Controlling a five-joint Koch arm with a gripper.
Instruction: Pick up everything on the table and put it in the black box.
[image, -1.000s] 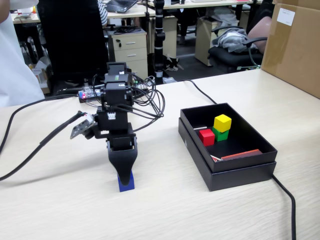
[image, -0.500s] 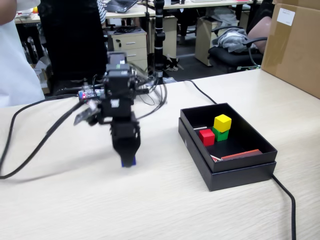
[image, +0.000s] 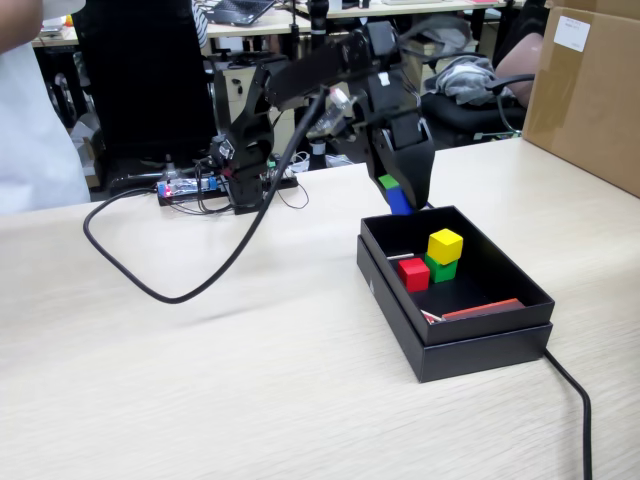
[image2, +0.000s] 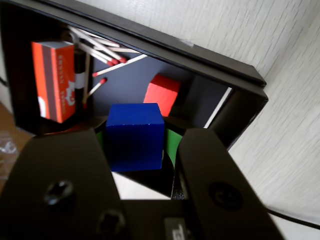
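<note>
The blue cube (image2: 135, 136) is held clamped in the gripper (image: 400, 199) above the black box (image: 478, 345).

brown carton (image: 588, 90) far right | matchbox (image2: 54, 80), loose matches (image2: 107, 64) | office chair (image: 470, 95), possibly occupied

We are seeing the blue cube (image2: 135, 135) hanging above the black box's (image: 480, 345) far rim; yellow cube (image: 445, 245) sitting atop green (image: 443, 268), red (image: 413, 273) beside, inside it.
</note>
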